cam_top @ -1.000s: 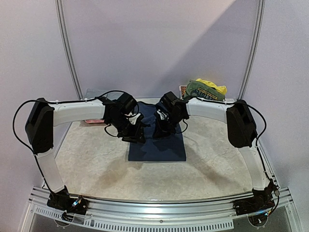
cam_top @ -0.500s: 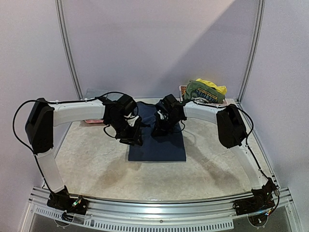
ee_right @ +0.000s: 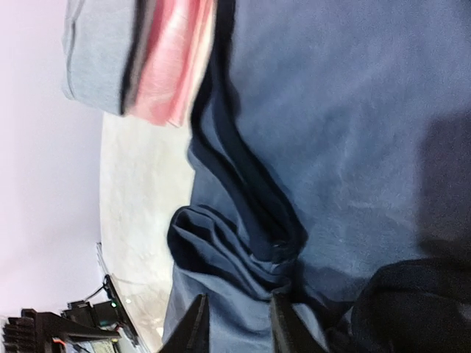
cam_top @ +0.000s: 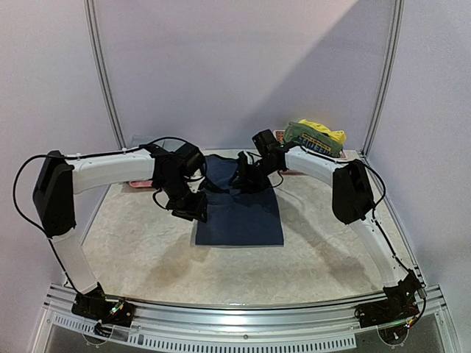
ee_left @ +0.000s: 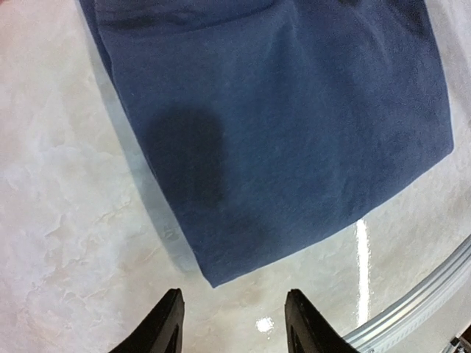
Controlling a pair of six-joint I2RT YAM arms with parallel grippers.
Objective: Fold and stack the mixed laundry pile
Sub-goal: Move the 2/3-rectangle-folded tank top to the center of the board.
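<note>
The navy top is lying in the middle of the worktop, already doubled into a near rectangle, and both arms are reaching over it from either side, likely so that each can work one edge of the next fold. The left pincer is hanging released and empty above the near left corner of the cloth, its fingers standing apart over bare worktop; it is probably waiting there to catch or flatten that edge. The right pincer is hovering low over the far part of the top, where the fabric is bunching into dark pleats just beyond its tips. Those tips are showing a narrow gap, but I cannot tell whether they are nipping a pleat or letting it go.

The green printed tee and the yellow piece are sitting heaped together at the far right corner, well apart from the navy top, probably waiting their turn.

In the overhead view, the arms are covering the top's far edge and neckline. At the far left, a folded grey cloth and something pink are lying side by side, cut off by the right wrist view's frame; what the pink thing is, I cannot make out
</note>
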